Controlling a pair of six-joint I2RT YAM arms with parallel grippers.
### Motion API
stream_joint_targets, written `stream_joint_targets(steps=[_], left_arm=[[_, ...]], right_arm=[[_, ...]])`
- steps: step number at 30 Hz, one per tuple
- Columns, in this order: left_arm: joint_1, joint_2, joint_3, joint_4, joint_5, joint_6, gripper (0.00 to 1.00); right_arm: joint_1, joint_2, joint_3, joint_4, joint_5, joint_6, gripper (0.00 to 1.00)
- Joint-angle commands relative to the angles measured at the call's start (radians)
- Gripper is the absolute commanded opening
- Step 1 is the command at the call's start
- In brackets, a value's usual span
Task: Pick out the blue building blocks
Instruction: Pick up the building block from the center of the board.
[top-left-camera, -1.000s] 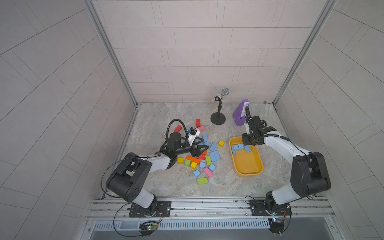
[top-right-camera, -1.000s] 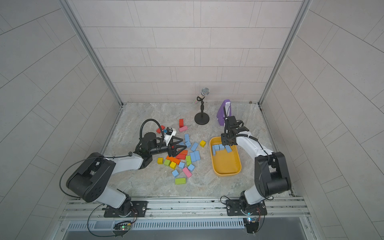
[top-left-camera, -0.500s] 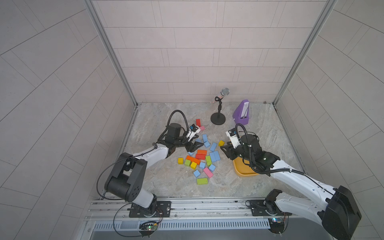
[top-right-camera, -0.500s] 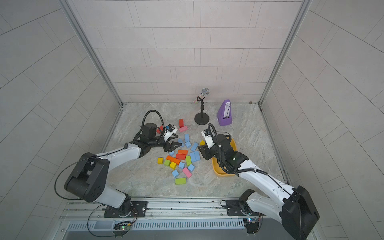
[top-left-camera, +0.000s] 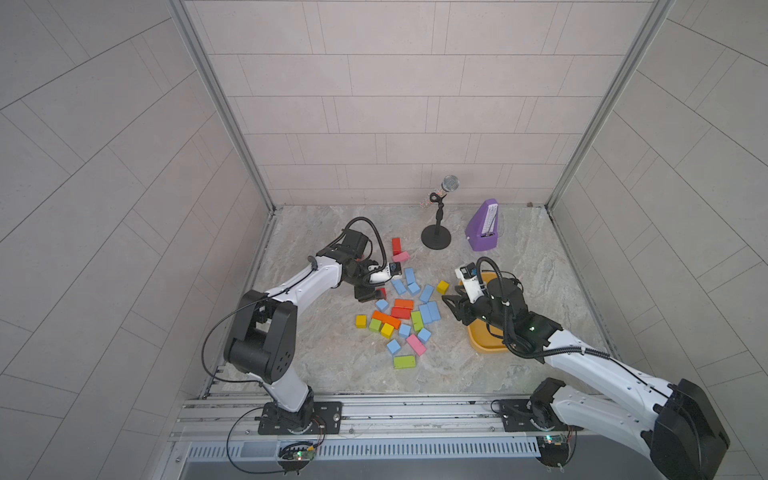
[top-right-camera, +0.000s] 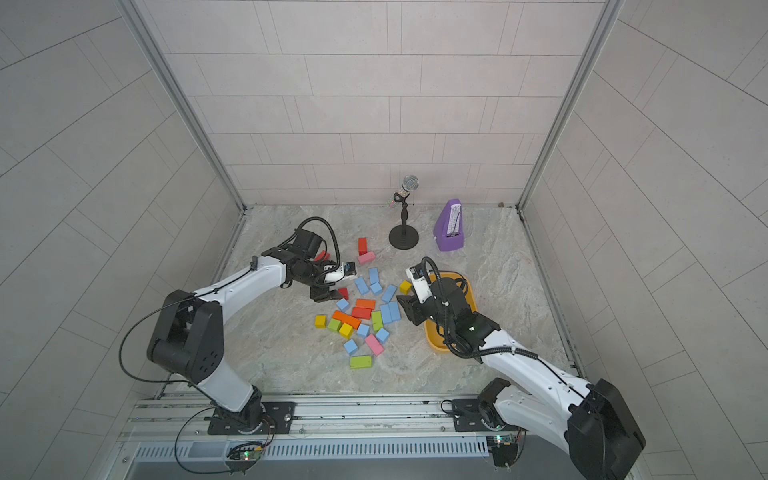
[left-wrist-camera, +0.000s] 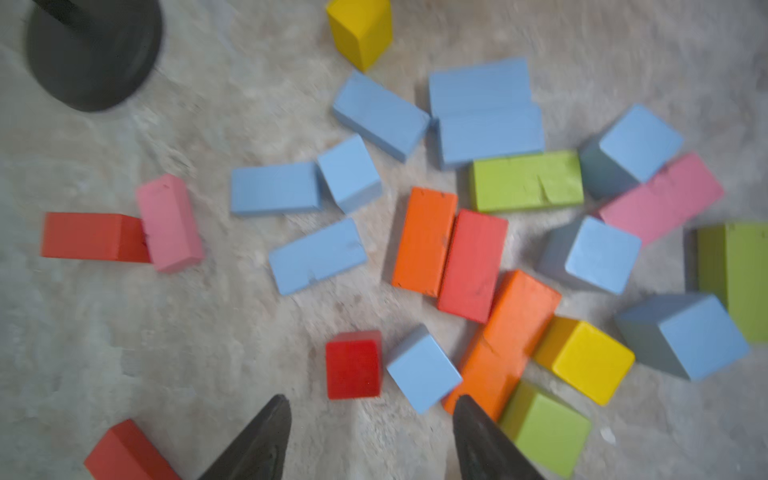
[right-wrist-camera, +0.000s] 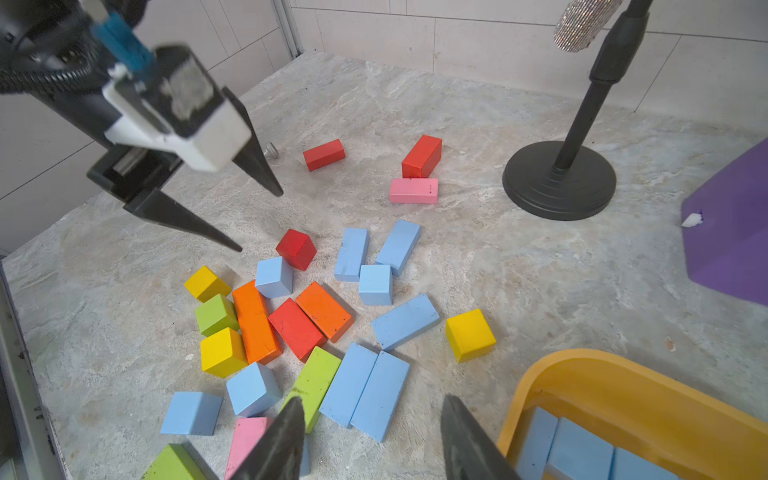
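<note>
Left end effector (right-wrist-camera: 258, 221) hangs tilted over the pile's left edge, its 2 tapered black fingers parted to a middling gap and holding nothing. In the left wrist view that gap frames a red cube (left-wrist-camera: 353, 365) and a small blue cube (left-wrist-camera: 422, 368) just beside it. The width looks chosen for a cube, though the blue one touches an orange brick (left-wrist-camera: 505, 345), so straddling it should be tight.

Between the arms, the blue building blocks (top-left-camera: 428, 311) lie flat on the marbled, stone-look bench (top-left-camera: 332, 365), mixed with red, orange, yellow, green and pink ones. They are matte, sky-blue and sharp-edged with faint scuffs, some cubes and some longer bricks. 2 long blue bricks (right-wrist-camera: 365, 390) sit side by side, touching, against a green brick (right-wrist-camera: 313, 386).

Over that pair hovers the right end effector (right-wrist-camera: 374, 400), jaws moderately apart and empty, probably lining up on them. Just beside it a smooth yellow tray (right-wrist-camera: 582, 357) holds at least 3 blue blocks, likely set close to keep carries short. A microphone stand (top-left-camera: 436, 241) and a purple metronome (top-left-camera: 482, 226) stand farther back.
</note>
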Motion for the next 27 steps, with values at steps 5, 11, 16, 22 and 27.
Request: stream_joint_targets(steps=[5, 11, 16, 22, 27], left_arm=[[-0.042, 0.047, 0.031, -0.19, -0.051, 0.376, 0.67], [-0.098, 0.136, 0.103, -0.236, -0.093, 0.453, 0.67], [-0.124, 0.19, 0.165, -0.273, -0.125, 0.483, 0.67], [-0.126, 0.235, 0.182, -0.27, -0.179, 0.533, 0.64], [-0.128, 0.263, 0.175, -0.221, -0.194, 0.534, 0.55]], right_arm=[[0.003, -0.049, -0.031, 0.054, -0.011, -0.041, 0.55], [0.003, -0.072, -0.028, 0.037, -0.006, -0.049, 0.55], [0.003, -0.101, -0.025, -0.006, 0.016, -0.06, 0.55], [0.003, -0.123, -0.022, -0.024, 0.023, -0.064, 0.55], [0.003, -0.116, -0.019, -0.019, 0.011, -0.063, 0.55]])
